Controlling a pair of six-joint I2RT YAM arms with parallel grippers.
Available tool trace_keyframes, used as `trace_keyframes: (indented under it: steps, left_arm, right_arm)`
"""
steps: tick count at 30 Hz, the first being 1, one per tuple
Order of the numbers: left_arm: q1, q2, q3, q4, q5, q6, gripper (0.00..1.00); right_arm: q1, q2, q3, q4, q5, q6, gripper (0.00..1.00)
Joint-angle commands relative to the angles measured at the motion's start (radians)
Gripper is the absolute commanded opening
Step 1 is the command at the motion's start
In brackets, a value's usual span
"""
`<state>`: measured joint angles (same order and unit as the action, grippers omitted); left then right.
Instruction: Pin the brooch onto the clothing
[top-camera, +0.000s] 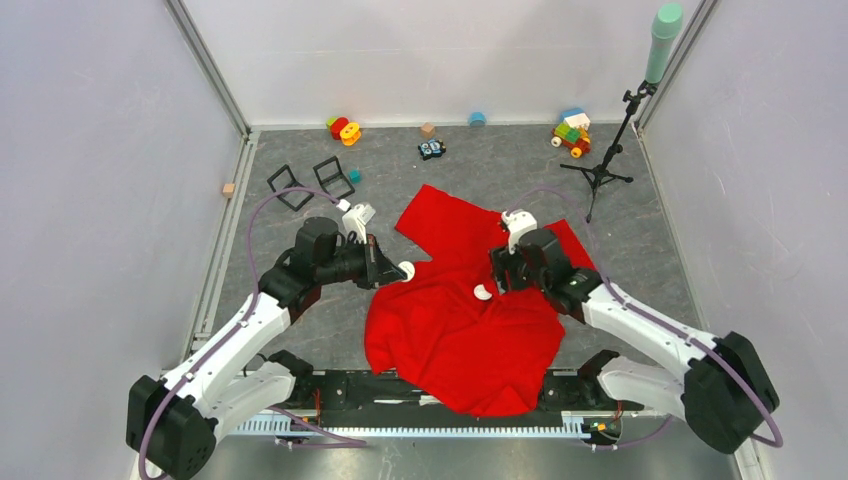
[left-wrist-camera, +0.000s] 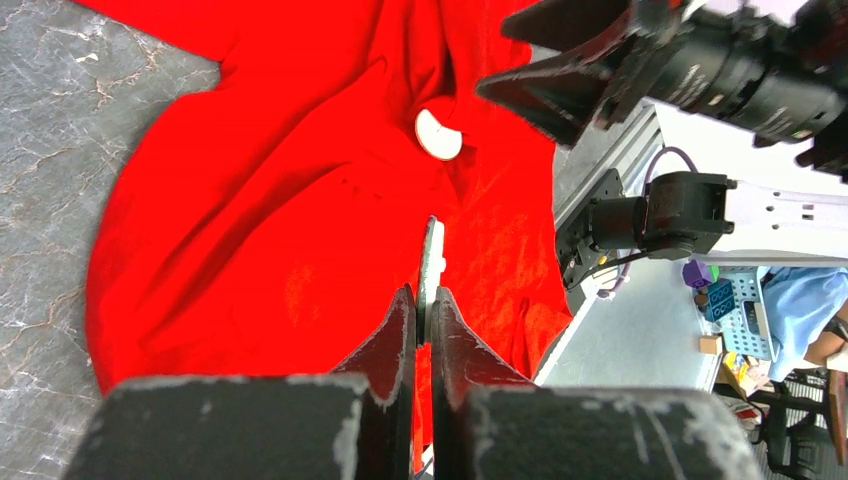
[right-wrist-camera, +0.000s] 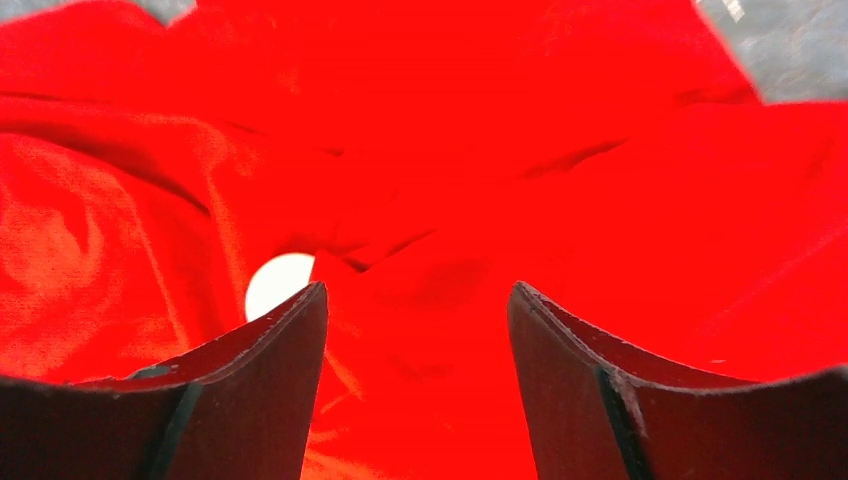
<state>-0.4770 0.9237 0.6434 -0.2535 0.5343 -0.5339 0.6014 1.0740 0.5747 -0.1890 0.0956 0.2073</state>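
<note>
The brooch (left-wrist-camera: 432, 262), as far as I can judge a thin white disc, looks stiff and light. The closed jaws of the left gripper (left-wrist-camera: 422, 300) pinch it by its edge, well above the shirt (top-camera: 470, 340). The shirt lies crumpled on the tabletop (top-camera: 650, 240). It is soft and folds easily, so a raised wrinkle seems the best place to take it. The right gripper (right-wrist-camera: 418, 295) hovers over it, jaws wide open and empty, beside a second white disc (right-wrist-camera: 278, 285).
</note>
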Motion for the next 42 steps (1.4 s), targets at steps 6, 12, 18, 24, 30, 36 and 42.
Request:
trace_keyframes:
  steps: [6, 12, 18, 24, 30, 36, 42]
  left_arm:
    - [0.003, -0.037, -0.025, 0.03, 0.016, -0.031, 0.02]
    - [0.003, -0.055, -0.041, 0.016, 0.003, -0.028, 0.02]
    - [-0.003, -0.054, -0.051, 0.034, -0.011, -0.047, 0.02]
    - [-0.04, -0.048, -0.083, 0.107, -0.011, -0.107, 0.02]
    - [-0.108, -0.023, -0.081, 0.195, -0.05, -0.173, 0.02]
    - [-0.183, 0.055, -0.06, 0.285, -0.094, -0.21, 0.02]
    - [-0.237, 0.13, -0.041, 0.356, -0.126, -0.234, 0.02]
  right_arm:
    - [0.091, 0.097, -0.034, 0.004, 0.193, 0.141, 0.33]
    - [0.096, -0.077, -0.172, -0.074, 0.258, 0.263, 0.13]
    - [0.095, -0.246, -0.339, -0.112, 0.29, 0.371, 0.12]
    - [0.095, -0.341, -0.287, -0.158, 0.292, 0.335, 0.4]
    - [0.096, -0.321, -0.109, -0.225, 0.342, 0.234, 0.55]
    - [0.095, -0.2, -0.031, -0.117, 0.253, 0.124, 0.61]
    - [0.049, -0.054, -0.056, 0.015, 0.122, 0.076, 0.5]
